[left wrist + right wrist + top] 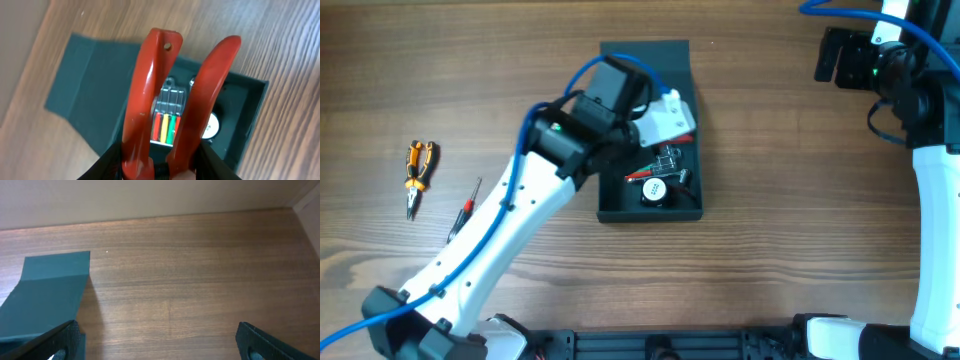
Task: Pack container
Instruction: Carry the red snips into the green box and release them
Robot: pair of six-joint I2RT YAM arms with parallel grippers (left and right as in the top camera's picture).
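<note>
Left pincer [160,170]: clamped on the red-handled tool [150,100], above the container [650,212].
Container: middle of the counter [800,200], open, flap lid [645,55] laid flat on its far side; a clear case [167,100] and a white disc [656,192] inside.
Loose tools: orange pliers [417,175] and a screwdriver [467,205], well left of the container.
Right pincer [160,342]: spread wide, empty, far right of the container.
</note>
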